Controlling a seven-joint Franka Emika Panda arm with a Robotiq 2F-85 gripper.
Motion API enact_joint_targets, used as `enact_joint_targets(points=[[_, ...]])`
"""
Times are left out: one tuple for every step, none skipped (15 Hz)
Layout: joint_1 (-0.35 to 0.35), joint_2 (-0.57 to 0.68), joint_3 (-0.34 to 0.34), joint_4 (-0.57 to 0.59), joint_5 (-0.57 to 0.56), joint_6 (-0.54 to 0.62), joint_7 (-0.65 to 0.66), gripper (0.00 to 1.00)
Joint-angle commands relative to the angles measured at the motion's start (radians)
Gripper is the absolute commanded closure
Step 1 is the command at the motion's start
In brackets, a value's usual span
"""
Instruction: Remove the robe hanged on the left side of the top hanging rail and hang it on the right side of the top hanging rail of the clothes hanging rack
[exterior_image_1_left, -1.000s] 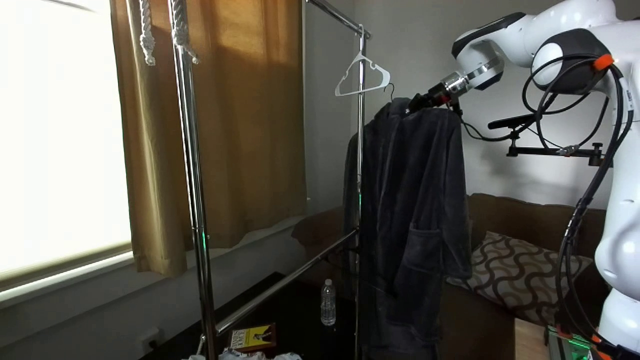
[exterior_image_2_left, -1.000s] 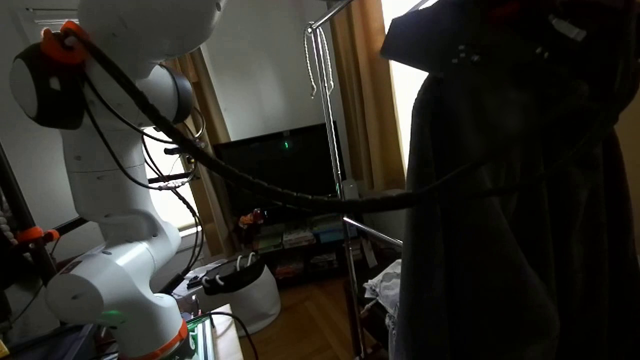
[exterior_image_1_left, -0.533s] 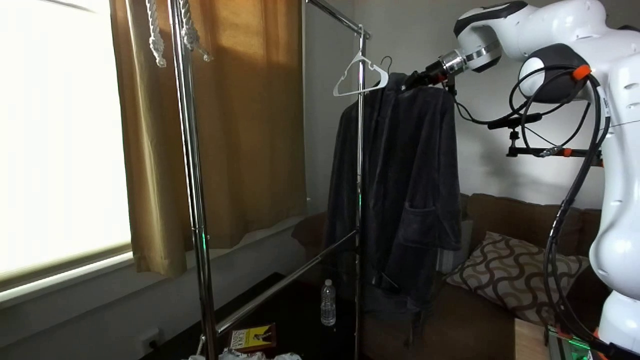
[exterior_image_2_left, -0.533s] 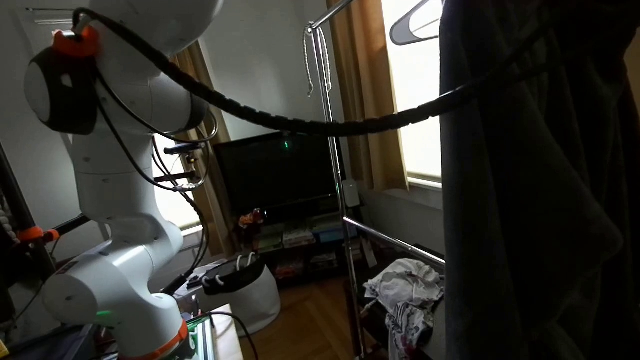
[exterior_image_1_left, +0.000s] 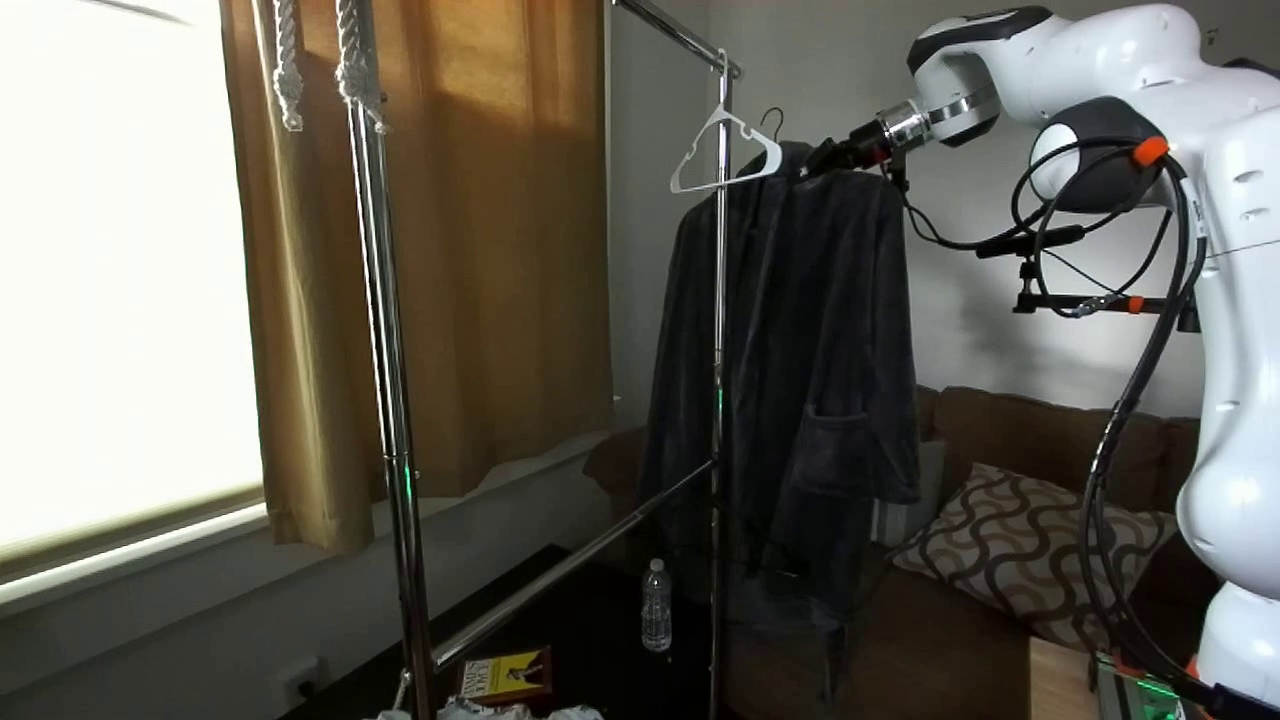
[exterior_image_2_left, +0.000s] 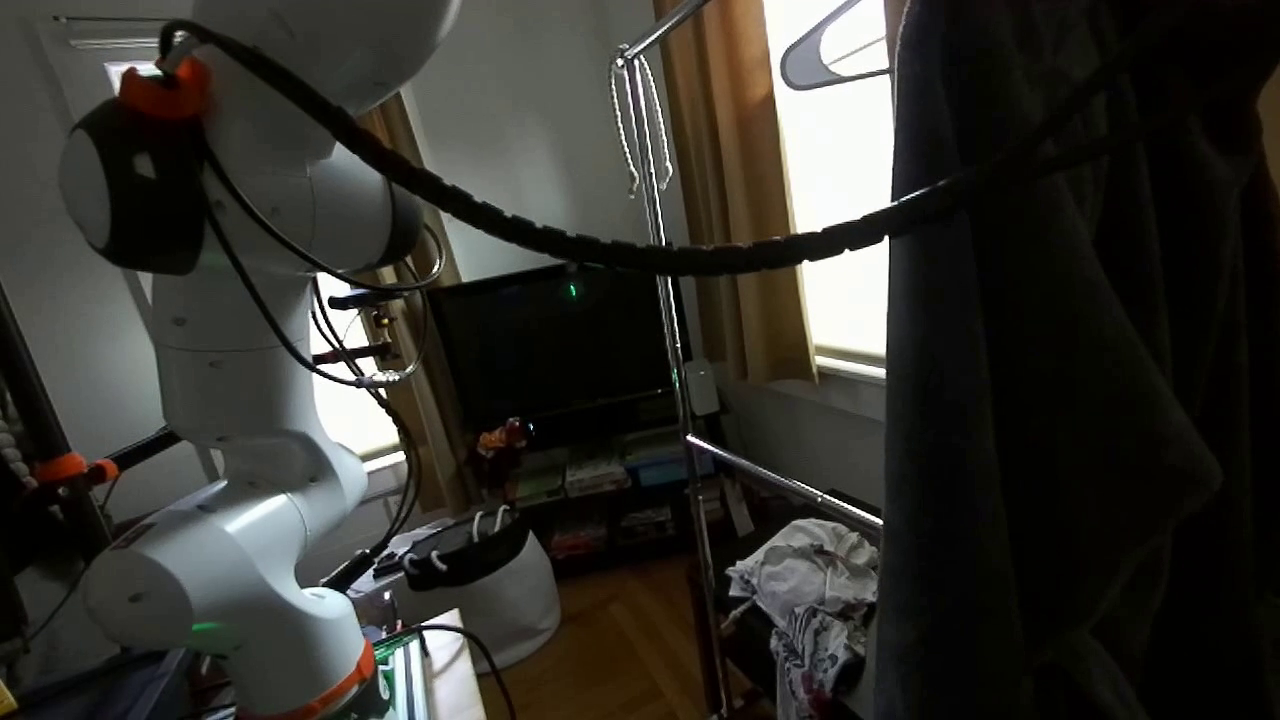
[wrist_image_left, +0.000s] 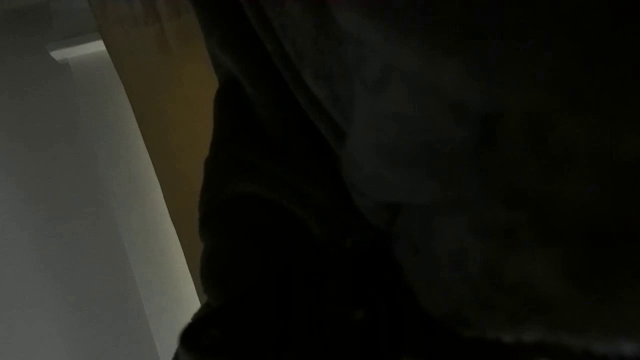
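Note:
The dark grey robe (exterior_image_1_left: 810, 330) hangs in the air from my gripper, beside the rack's end post (exterior_image_1_left: 721, 300) in an exterior view. Its hanger's dark hook (exterior_image_1_left: 772, 120) sticks up above the collar, apart from the top rail (exterior_image_1_left: 675, 33) and lower than the rail's end. My gripper (exterior_image_1_left: 808, 172) is at the robe's collar and shoulder and appears shut on it; the fingertips are mostly hidden in the cloth. The robe also fills the right of an exterior view (exterior_image_2_left: 1050, 350), where the gripper is out of view. The wrist view is mostly dark robe cloth (wrist_image_left: 425, 125).
A white hanger (exterior_image_1_left: 722, 160) hangs at the rail's end, just in front of the robe. Ropes (exterior_image_1_left: 350, 60) hang at the near post. A lower bar (exterior_image_1_left: 580, 565), bottle (exterior_image_1_left: 656, 605), curtain (exterior_image_1_left: 500, 250) and sofa (exterior_image_1_left: 1050, 420) are around. A cable (exterior_image_2_left: 640, 258) hangs from the arm.
My gripper has lifted the robe and shifted it slightly toward the rack, mostly in the first half second. The hook now stands higher. The ropes sway.

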Motion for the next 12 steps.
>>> enact_joint_targets(points=[[-0.031,-0.017,0.008,0.045,0.094,-0.014,-0.007,0.98],[-0.032,-0.02,0.009,0.05,0.106,-0.015,-0.01,0.98],[-0.031,-0.026,0.011,0.051,0.118,-0.016,-0.02,0.98],[-0.029,-0.032,0.013,0.055,0.128,-0.015,-0.031,0.98],[-0.023,-0.04,0.013,0.061,0.131,-0.014,-0.037,0.98],[-0.013,-0.049,0.015,0.068,0.126,-0.003,-0.043,0.98],[-0.002,-0.055,0.017,0.076,0.121,0.021,-0.051,0.98],[0.006,-0.055,0.02,0.094,0.113,0.026,-0.051,0.98],[0.013,-0.055,0.022,0.111,0.109,0.03,-0.05,0.98],[0.019,-0.054,0.025,0.129,0.108,0.035,-0.046,0.98],[0.027,-0.051,0.028,0.146,0.104,0.042,-0.039,0.98],[0.034,-0.046,0.03,0.165,0.1,0.05,-0.033,0.98]])
